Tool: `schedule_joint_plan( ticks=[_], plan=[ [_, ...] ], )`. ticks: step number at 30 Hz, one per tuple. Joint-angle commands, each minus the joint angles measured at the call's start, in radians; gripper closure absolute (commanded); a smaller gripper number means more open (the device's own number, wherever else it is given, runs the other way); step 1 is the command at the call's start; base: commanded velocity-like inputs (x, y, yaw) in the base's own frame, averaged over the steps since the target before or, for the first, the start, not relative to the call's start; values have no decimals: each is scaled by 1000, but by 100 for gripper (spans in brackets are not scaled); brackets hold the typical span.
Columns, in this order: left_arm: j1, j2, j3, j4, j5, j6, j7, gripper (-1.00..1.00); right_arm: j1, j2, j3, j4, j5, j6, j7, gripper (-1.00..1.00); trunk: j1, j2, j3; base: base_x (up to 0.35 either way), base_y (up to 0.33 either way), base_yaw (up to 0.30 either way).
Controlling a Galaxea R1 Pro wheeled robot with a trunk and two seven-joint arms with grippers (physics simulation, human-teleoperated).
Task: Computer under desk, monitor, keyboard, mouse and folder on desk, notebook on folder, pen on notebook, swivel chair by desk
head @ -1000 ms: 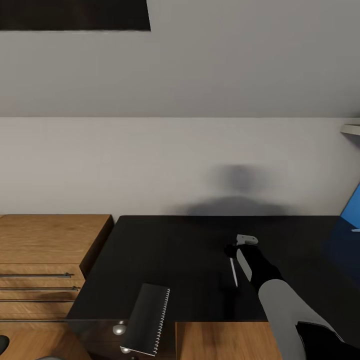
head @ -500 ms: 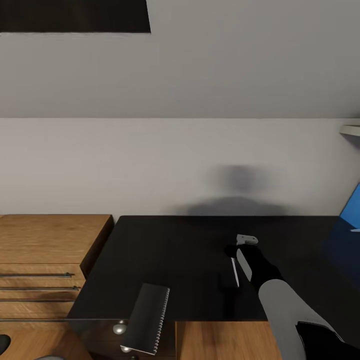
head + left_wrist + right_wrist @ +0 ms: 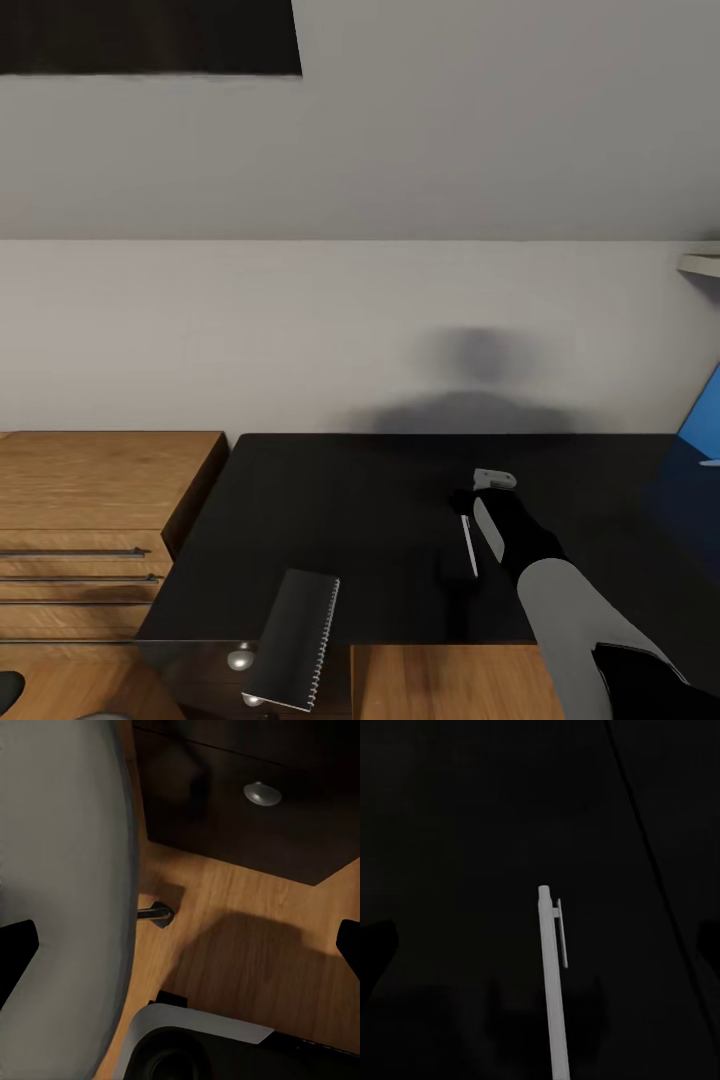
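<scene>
- The glossy black-topped desk fills the lower middle of the head view, set against a pale wall, with a low light-wood cabinet just beside it on the left.
- The right gripper is low over the desk top near its middle, at the end of a black and grey forearm that reaches in from the lower right.
- A slim white pen lies on the desk just left of that wrist; in the right wrist view the pen, with its clip, runs up between 2 dark finger shapes at the picture's sides.
- Those fingers look spread wide with the pen loose between them, but the picture is too dark to be sure, so I cannot tell how far they are open.
- A dark grey spiral-bound notebook rests on the desk's front left corner, overhanging the edge above a round silver drawer knob.
- The bright blue monitor screen shows at the far right edge, tilted up over the desk.
- The left gripper hangs over the wood floor with its 2 black fingertips far apart and nothing between them.
- Beside it are the grey padded swivel chair seat and the desk's black drawer front with a silver knob.
</scene>
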Motion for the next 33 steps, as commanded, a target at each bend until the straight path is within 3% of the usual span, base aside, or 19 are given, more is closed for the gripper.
schedule_joint_plan(
  ticks=[1,8,33],
  plan=[
    [0,0,3,-2,8,0,-9,-100,0,1,-5,-2,2,4,-1,-100,0,-1,-1,0,0,0],
    [0,0,3,-2,8,-1,-9,-100,0,0,-5,-1,1,4,1,-100,0,-1,-1,-111,0,0],
    [0,0,3,-2,8,-1,-9,-100,0,8,-5,1,-2,-18,-2,-100,0,-1,-1,-327,0,0]
  ],
)
